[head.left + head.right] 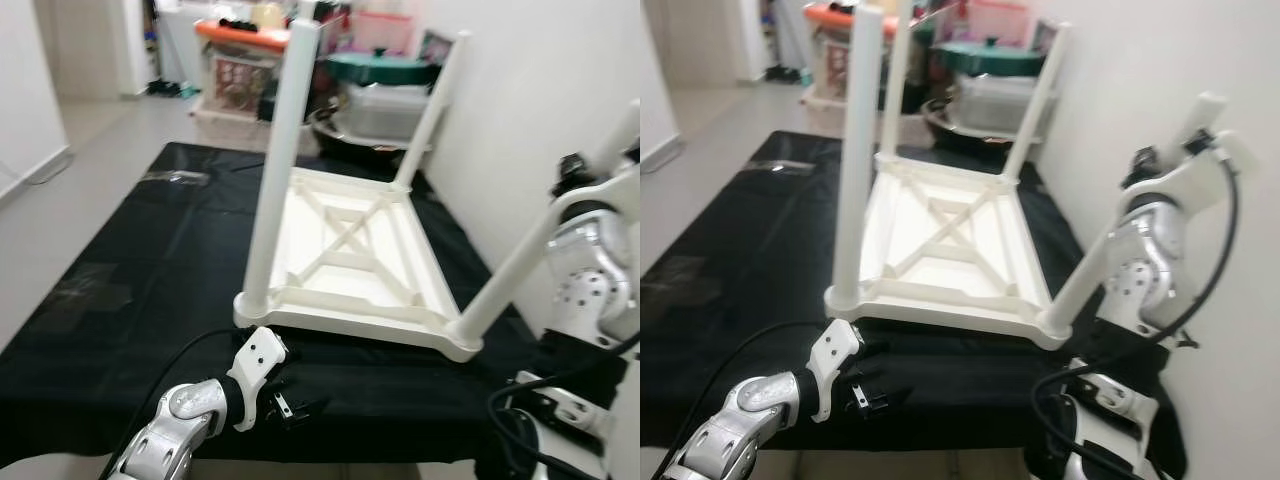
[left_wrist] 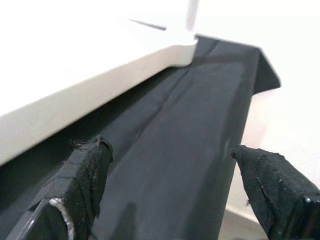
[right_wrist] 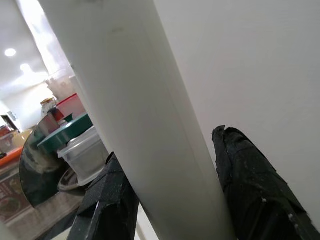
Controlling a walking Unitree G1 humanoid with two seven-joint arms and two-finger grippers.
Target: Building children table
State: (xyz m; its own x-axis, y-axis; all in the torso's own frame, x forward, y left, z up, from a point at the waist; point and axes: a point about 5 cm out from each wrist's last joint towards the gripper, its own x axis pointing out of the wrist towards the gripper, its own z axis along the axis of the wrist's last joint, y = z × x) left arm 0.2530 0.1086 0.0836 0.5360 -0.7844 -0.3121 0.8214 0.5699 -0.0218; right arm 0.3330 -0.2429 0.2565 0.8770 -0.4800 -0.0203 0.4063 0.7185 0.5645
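Fingers (image 3: 260, 195) of right gripper (image 3: 170, 190) clasp table leg (image 3: 150, 125).

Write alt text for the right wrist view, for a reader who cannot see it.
A thick white table leg runs between the right gripper's two black fingers, which sit against it on either side, beside a plain white wall. Behind it are blurred storage things, among them a green lid on a clear plastic container.
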